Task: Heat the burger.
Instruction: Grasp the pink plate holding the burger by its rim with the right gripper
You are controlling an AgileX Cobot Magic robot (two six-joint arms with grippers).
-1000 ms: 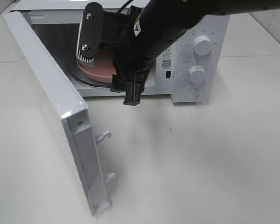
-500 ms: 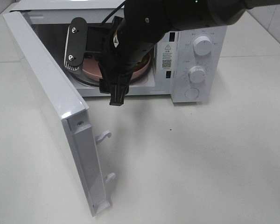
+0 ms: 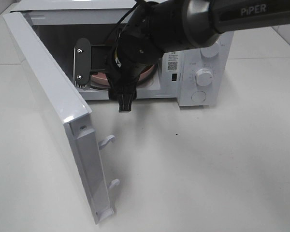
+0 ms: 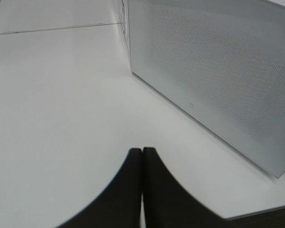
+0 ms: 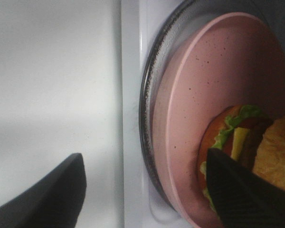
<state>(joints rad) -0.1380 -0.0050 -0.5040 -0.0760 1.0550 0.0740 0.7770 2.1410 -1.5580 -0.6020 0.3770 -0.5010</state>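
The burger [image 5: 256, 152], with a golden bun, green lettuce and yellow cheese, sits on the pink speckled plate [image 5: 204, 85] on the microwave's glass turntable [image 5: 149, 95]. My right gripper [image 5: 147, 190] is open wide. One finger [image 5: 247, 190] is over the burger and the other [image 5: 47, 194] is over the table in front. In the high view the right gripper [image 3: 123, 84] is at the oven mouth and the arm hides the burger; only bits of the plate [image 3: 100, 78] show. My left gripper [image 4: 142, 152] is shut and empty above the table.
The white microwave [image 3: 183, 92] stands at the back with its door [image 3: 53, 92] swung open to the left and forward, latch hooks [image 3: 108, 141] sticking out. Two knobs [image 3: 203, 77] are on its right panel. A grey dotted panel [image 4: 218, 71] is near the left gripper.
My right arm has come down and a little left toward the oven opening. Its wrist camera bracket is lower and hides more of the pink plate.
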